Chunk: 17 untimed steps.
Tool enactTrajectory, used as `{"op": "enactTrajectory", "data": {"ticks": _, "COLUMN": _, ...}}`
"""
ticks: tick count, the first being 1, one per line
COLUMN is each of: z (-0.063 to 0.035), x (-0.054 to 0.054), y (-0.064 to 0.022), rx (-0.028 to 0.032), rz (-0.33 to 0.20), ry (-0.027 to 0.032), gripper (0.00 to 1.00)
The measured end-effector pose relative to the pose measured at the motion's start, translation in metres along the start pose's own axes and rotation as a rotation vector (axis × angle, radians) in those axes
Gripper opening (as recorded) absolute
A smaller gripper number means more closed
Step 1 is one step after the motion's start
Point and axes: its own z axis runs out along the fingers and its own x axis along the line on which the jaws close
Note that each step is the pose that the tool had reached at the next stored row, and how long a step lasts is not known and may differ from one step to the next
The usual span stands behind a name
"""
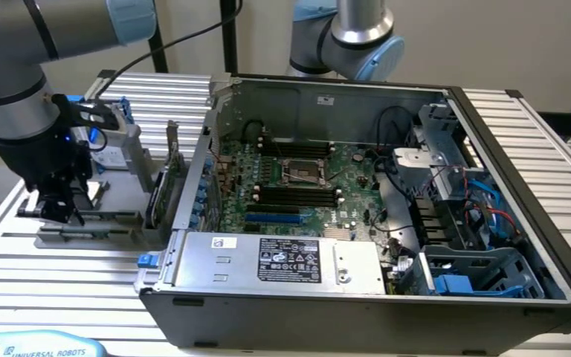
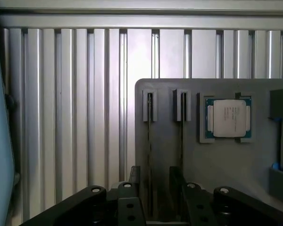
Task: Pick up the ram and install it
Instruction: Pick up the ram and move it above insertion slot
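The ram (image 2: 149,141) is a thin stick seen edge-on, standing in a slot of the grey holder (image 2: 212,160). A second stick (image 2: 181,136) stands in the neighbouring slot. My gripper (image 2: 155,173) is open, and its black fingers (image 2: 134,181) straddle the first stick without touching it. In the exterior view the gripper (image 1: 56,210) hangs low over the holder (image 1: 117,223), on the exterior view's left of the open computer case (image 1: 365,297). Inside the case, the motherboard's black memory slots (image 1: 291,195) lie above and below the processor socket.
A processor chip (image 2: 228,117) lies in a pocket of the holder beside the sticks. A silver hard drive (image 1: 117,149) and a green expansion card with a bracket (image 1: 172,182) stand between my gripper and the case wall. A second arm's base (image 1: 350,37) rises behind the case.
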Motion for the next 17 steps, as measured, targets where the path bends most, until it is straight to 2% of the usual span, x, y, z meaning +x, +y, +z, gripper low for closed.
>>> {"op": "enactTrajectory", "data": {"ticks": 17, "z": 0.0308, "x": 0.002, "y": -0.0016, "rx": 0.0003, "rz": -0.028, "ry": 0.0013, "gripper": 0.38}}
